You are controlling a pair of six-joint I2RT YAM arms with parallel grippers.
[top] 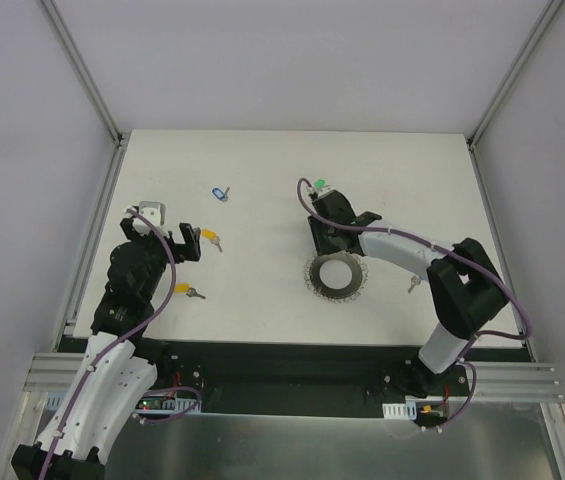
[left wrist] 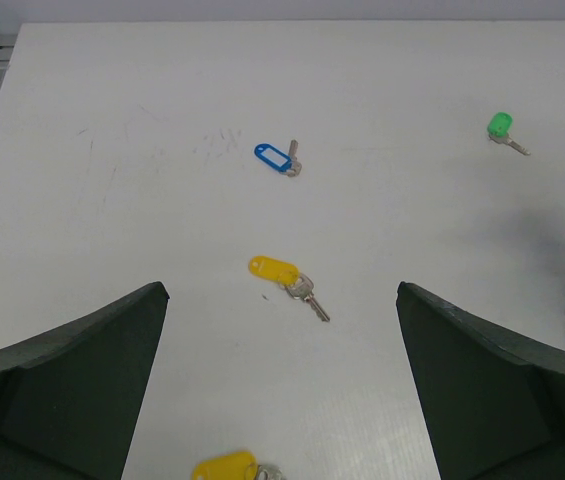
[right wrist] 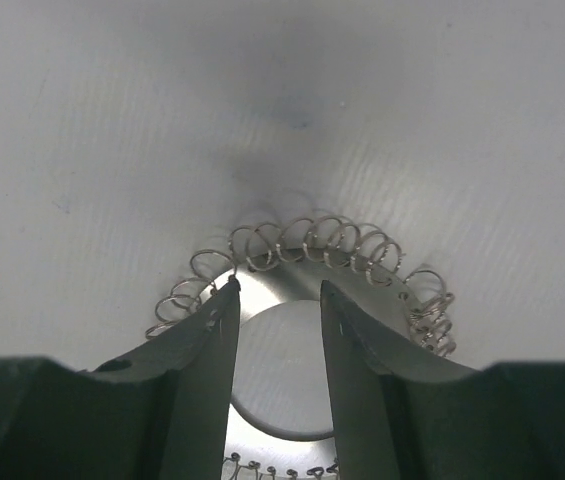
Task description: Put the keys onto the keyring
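- The keyring (top: pixel 337 277) lies flat on the white table (top: pixel 262 160), in the middle, a bit to the right.
- It has lots of little wire loops all round its edge.
- The right gripper (right wrist: pixel 278 290) hangs just over the keyring, pointing down at it.
- Its two fingers (right wrist: pixel 207 340) are partly apart. Nothing is pinched between them; you can see the shiny ring in the gap.
- The left gripper (left wrist: pixel 282 288) is spread wide and holds nothing.
- A yellow key (left wrist: pixel 274 270) lies on the table just ahead of the left gripper's fingers.
- Another yellow key (left wrist: pixel 224 468) lies nearer to the left arm.
- The blue key (left wrist: pixel 274 155) lies farther back on the table.
- The green key (left wrist: pixel 500 125) lies farther back on the right, just beside the right arm and near the ring.
- All five keys lie apart from the keyring.
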